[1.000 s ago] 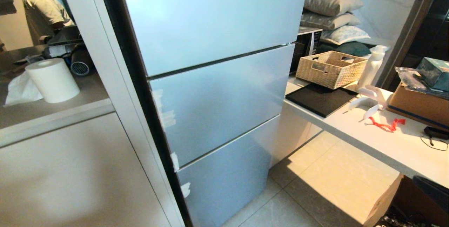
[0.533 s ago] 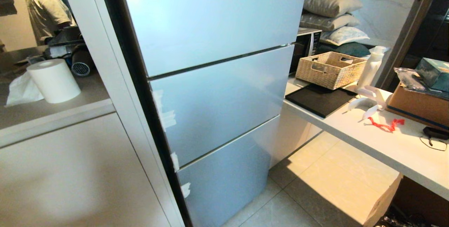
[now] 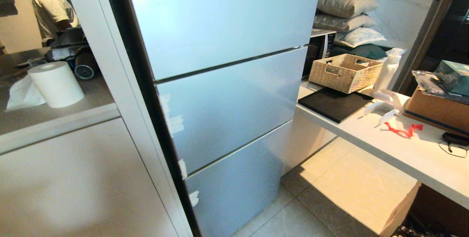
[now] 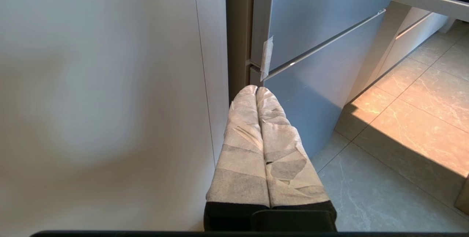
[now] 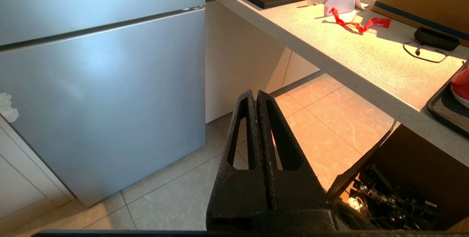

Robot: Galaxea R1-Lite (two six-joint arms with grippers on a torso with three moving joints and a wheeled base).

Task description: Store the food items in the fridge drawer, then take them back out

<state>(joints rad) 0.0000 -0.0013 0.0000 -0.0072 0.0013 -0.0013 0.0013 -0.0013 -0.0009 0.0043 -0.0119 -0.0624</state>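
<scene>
Silver-blue fridge door panels [image 3: 227,108] all closed; left gripper [image 4: 256,89] and right gripper [image 5: 255,93] jaws pressed together, empty, low beside fridge.

Matt metallic fridge panels [image 3: 227,105], woven basket [image 3: 344,71]

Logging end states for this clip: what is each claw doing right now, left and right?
Left claw: shut, empty, hanging low beside the fridge.
Right claw: shut, empty, over the floor tiles.
</scene>
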